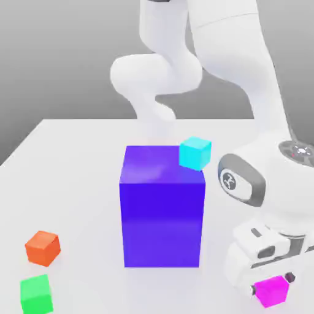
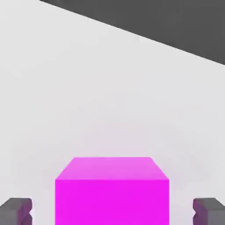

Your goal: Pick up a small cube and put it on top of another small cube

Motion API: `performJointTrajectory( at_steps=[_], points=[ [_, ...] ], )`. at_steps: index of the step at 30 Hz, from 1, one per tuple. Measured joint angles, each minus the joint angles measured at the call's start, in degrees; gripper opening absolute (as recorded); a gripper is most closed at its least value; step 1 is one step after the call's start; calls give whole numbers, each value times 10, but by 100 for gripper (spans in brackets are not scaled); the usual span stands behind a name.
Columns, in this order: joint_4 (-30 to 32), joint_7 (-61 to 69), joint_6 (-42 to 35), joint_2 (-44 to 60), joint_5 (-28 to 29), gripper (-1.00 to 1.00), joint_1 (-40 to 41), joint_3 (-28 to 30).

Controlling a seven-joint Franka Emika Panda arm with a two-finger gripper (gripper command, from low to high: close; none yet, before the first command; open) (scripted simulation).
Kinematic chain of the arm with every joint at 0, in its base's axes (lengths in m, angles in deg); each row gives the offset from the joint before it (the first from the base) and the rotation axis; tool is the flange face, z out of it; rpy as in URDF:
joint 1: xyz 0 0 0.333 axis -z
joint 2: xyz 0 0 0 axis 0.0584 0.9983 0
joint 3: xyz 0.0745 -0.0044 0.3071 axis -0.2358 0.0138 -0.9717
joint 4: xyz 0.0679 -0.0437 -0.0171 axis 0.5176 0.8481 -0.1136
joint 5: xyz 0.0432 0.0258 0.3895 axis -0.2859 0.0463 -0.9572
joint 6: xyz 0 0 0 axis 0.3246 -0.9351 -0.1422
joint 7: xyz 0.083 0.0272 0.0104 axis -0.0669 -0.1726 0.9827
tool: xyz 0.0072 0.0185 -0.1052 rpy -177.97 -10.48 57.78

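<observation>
Low over the white worktop (image 1: 73, 159), near its front edge toward the exterior view's right, the hand (image 1: 271, 288) is set around the magenta cube (image 1: 272, 291). In the hand view its two dark grey fingertips (image 2: 16, 212) stand one on each side of that cube (image 2: 112, 191), each with a strip of bare surface between pad and cube face, so the fingers are spread and not touching the cube. The magenta cube sits on the worktop.

Toward the middle of the worktop stands a large blue block (image 1: 162, 205), much taller than the small cubes. A cyan cube (image 1: 195, 153) shows at the block's far upper corner on the exterior view's right; it rests on the block's top.

Near the front corner on the exterior view's left lie two more small cubes: an orange cube (image 1: 43, 248) and, just in front of it and closer to the front edge, a green cube (image 1: 36, 294). They are close together but apart, and both are well apart from the magenta cube, with the blue block between the two groups.

The white arm (image 1: 245, 67) rises from the far side of the worktop behind the blue block and bends down over the side on the exterior view's right to the hand.
</observation>
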Motion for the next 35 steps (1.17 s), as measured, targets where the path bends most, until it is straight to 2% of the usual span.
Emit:
performJointTrajectory(
  at_steps=[4, 8, 9, 21, 24, 25, 31, 35],
  points=[
    [-1, -2, 3, 4, 2, -100, -2, 2],
    [16, 28, -50, -67, -38, -100, 27, -35],
    [17, 27, -61, -79, -50, -100, 40, -30],
    [17, -65, -111, -138, -162, -100, 217, 126],
    [1, -86, -95, -108, -192, -100, 261, 165],
    [-9, -92, -80, -82, -206, 100, 278, 174],
    [-18, -96, -69, -63, -216, 100, 290, 181],
    [-22, -111, -119, -109, -210, 100, 295, 197]
  ],
)
